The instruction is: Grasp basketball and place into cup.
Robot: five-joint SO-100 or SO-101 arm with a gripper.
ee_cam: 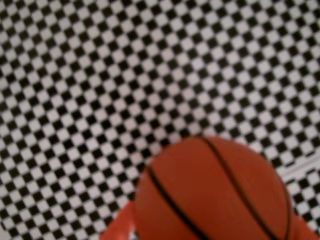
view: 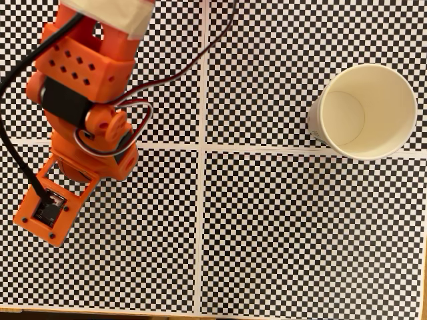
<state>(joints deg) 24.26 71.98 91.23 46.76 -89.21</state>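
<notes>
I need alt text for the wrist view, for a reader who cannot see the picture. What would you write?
A blurred orange basketball with black seam lines fills the lower middle and right of the wrist view, close to the camera. Orange gripper parts show at its lower left and lower right edges, hugging the ball. Behind it lies a black-and-white checkered surface.

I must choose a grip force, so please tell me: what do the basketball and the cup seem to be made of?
The basketball looks like rubber or soft plastic: a smooth, matte orange skin with thin black seam lines, though the wrist view is blurred. The cup looks like paper: a cream-white, dull, thin wall with a rolled rim and a plain inside, seen in the fixed view.
</notes>
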